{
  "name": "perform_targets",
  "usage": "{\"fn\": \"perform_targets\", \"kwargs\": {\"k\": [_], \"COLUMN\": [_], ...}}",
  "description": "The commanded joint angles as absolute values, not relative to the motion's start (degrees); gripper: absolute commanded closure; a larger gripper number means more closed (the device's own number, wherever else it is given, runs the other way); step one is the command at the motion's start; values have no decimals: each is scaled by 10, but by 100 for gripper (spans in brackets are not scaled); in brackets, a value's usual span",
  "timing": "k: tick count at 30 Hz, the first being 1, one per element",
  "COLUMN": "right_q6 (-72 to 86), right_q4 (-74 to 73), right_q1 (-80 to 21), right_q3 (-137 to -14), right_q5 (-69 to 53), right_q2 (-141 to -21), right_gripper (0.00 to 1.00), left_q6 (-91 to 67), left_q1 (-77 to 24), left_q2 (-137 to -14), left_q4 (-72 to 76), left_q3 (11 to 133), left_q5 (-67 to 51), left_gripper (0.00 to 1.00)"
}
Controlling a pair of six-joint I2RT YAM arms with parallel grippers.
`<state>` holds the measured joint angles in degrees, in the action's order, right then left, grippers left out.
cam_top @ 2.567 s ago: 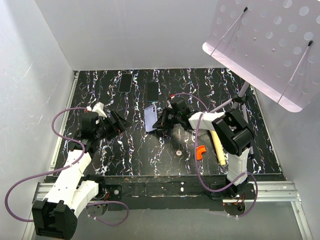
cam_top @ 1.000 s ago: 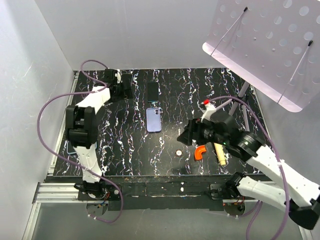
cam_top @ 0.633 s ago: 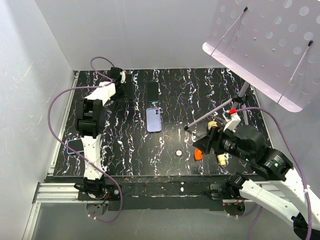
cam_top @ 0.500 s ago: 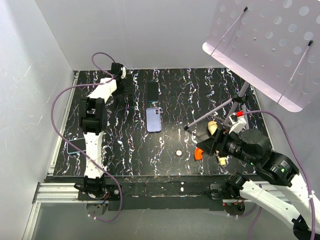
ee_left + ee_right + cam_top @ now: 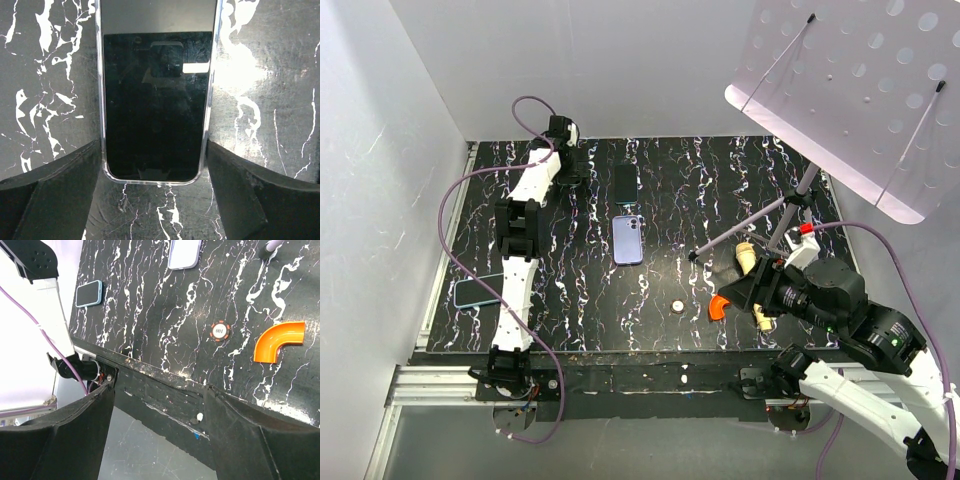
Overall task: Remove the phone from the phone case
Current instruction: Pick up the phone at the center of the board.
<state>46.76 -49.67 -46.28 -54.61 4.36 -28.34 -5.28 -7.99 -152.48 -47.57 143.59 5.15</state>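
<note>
Grasping step: back left on the table (image 5: 265, 75), the spread left tool (image 5: 154, 147) straddles the cased phone (image 5: 155, 100); next, pinch its edges squarely. Right tool (image 5: 157, 390) spread, empty.

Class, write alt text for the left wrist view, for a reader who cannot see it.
A dark-screened phone in a clear case lies face up on a black, white-veined table. The left gripper is open, straddling the phone's lower end.

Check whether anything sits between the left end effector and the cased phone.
Nothing visible. The cased phone lies flat on the table, right between the open fingers of the left end effector, with nothing over it.
</note>
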Motion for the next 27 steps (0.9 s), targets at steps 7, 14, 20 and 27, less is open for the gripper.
{"fn": "perform_targets", "kwargs": {"k": [7,14,20,27], "right_q6": [475,461,458,468], "right_q4": [-483,-418,-403,-434], "right_q1": [-466,-467,-468,-468], "right_q3": [-577,-548,-531,-527], "right_q5": [55,40,18,45], "right_q2": [-294,-296,-298,-251], "right_gripper": [25,24,24,25], "left_q6": [-12,-102,-89,-56], "left_q1": [-98,-99,-99,-98], "left_q2": [-1459,-1206,-1215,-1293], "left_q4": [-473,-357,-392,-439], "left_q3": [1312,895,875,1002], "left_q5": [70,27,25,56], "left_gripper": [60,54,2,2]}}
